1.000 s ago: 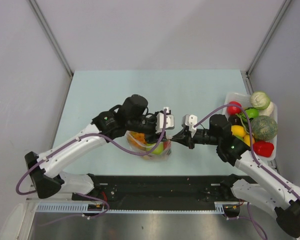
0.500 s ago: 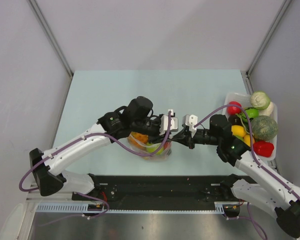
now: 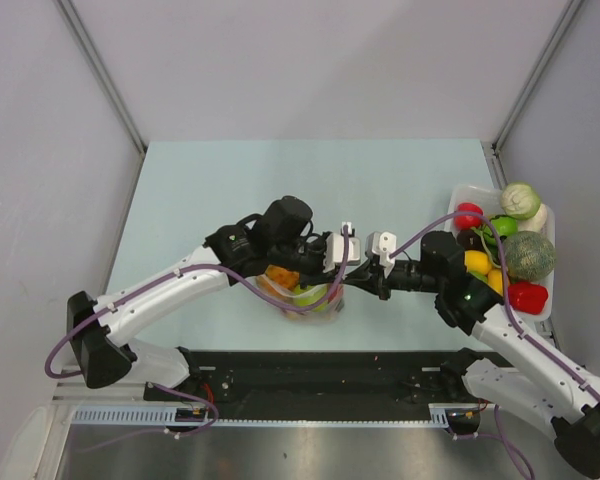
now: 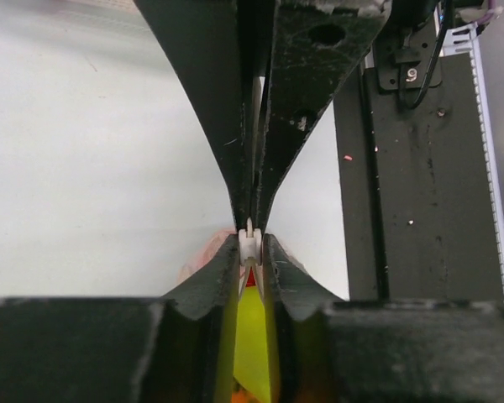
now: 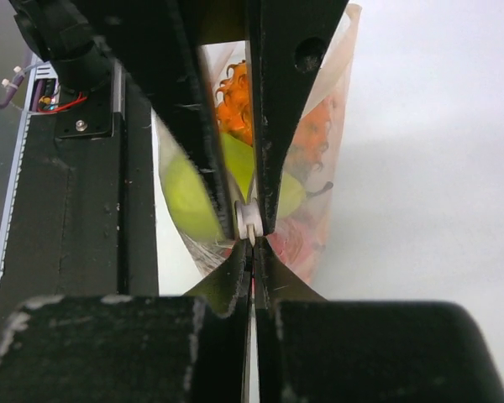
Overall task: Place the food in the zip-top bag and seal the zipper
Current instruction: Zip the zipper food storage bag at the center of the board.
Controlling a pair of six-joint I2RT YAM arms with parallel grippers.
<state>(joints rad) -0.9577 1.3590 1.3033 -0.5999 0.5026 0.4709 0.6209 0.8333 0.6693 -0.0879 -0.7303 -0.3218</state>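
The zip-top bag lies on the table near the front edge, between the arms. Through the plastic the food shows: an orange ruffled piece, a green apple-like ball and red bits. My left gripper is shut on the white slider of the zipper at the bag's right end. Tip to tip with it, my right gripper is shut on the bag's edge just beyond the slider. Green food fills the gap behind the left fingers.
A white tray at the right edge of the table holds several more toy foods, among them a cabbage, a melon and a red pepper. The black base rail runs along the near edge.
My left arm has moved right until its fingers meet the right gripper's tips, and its jaws have narrowed onto the white slider. The right arm and the bag have stayed put.
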